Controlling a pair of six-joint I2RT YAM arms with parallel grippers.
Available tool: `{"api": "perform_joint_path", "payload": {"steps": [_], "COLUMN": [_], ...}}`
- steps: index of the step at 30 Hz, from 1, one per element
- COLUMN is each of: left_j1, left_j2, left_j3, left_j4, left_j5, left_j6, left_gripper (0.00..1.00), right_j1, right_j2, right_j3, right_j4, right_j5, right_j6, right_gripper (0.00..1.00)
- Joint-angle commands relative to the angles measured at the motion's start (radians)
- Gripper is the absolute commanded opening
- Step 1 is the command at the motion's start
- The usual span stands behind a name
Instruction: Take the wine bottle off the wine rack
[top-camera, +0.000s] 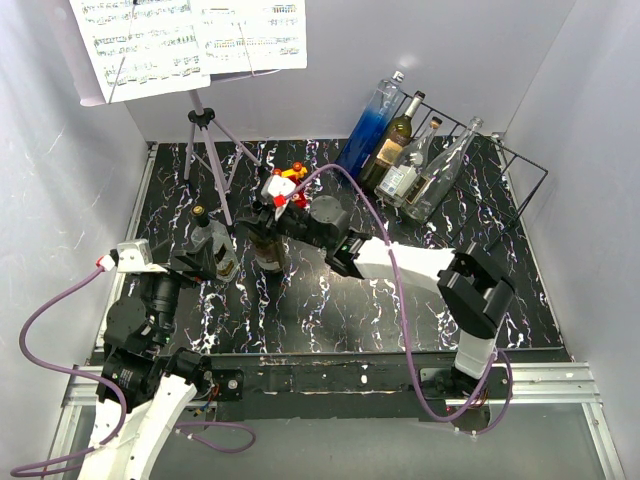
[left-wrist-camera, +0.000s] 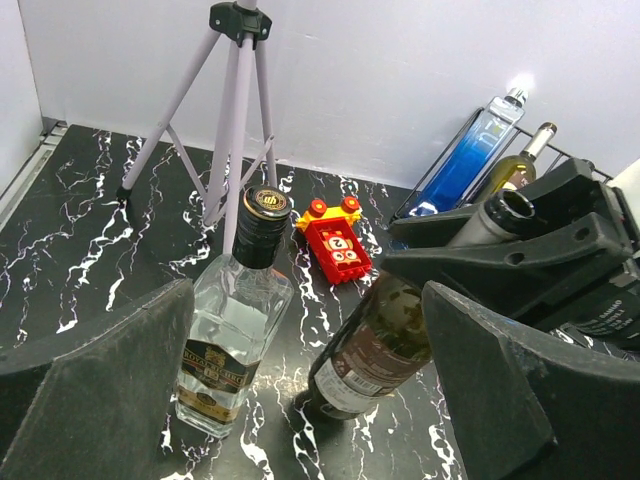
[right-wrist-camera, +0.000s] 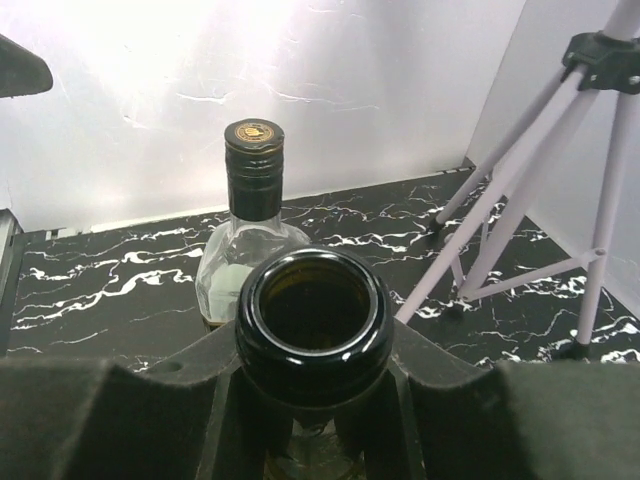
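The right arm reached leftward across the black marbled bench (top-camera: 330, 310), its claw (right-wrist-camera: 315, 400) clamped on the neck of the open dark glass wine bottle (left-wrist-camera: 375, 345), which stood on the bench well apart from the black wire wine rack (top-camera: 500, 160). The rack, at the back right, held four bottles: one blue, one dark, two clear. The left claw (left-wrist-camera: 305, 330) was spread wide, holding nothing, near a clear square black-capped bottle (left-wrist-camera: 230, 340).

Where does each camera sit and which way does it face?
Top external: overhead, behind the bases, facing the table; left arm, right arm show.
Left wrist: high, faces the back wall, clear bottle, dark wine bottle; own open jaws.
Right wrist: over the wine bottle's mouth, facing left wall; own jaws grip its neck.
Shared by wrists: clear bottle, tripod.
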Motion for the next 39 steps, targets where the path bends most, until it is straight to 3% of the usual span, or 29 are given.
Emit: {"api": "perform_joint_path", "payload": {"steps": [1,20,25,32,39], "left_j1": [0.0,0.0,0.0,0.0,0.0], "left_j2": [-0.006,-0.012,-0.012,-0.012,-0.012], "left_j3": [0.023,0.023,0.023,0.02,0.015], "left_j4": [-0.015,-0.014,-0.014,-0.012,0.0], "left_j5": [-0.014,-0.02,-0.021,-0.015,0.02], "left_j6": [-0.003,-0.006,-0.004,-0.004,-0.004], "left_gripper": [0.98,0.98,0.98,0.98,0.98], "right_j1": [0.015,0.048,0.048,0.048,0.049], "right_j2": [0.028,0.111,0.102,0.047,-0.089], "right_j3": [0.119,0.128,0.123,0.097,0.053], "right_j4": [0.161,0.203,0.208,0.192,0.074], "right_j5": [0.018,0.078,0.11,0.11,0.133], "right_j6": [-0.003,0.006,0.018,0.032,0.055], "right_gripper": [0.01,0.01,0.5,0.73,0.77]}}
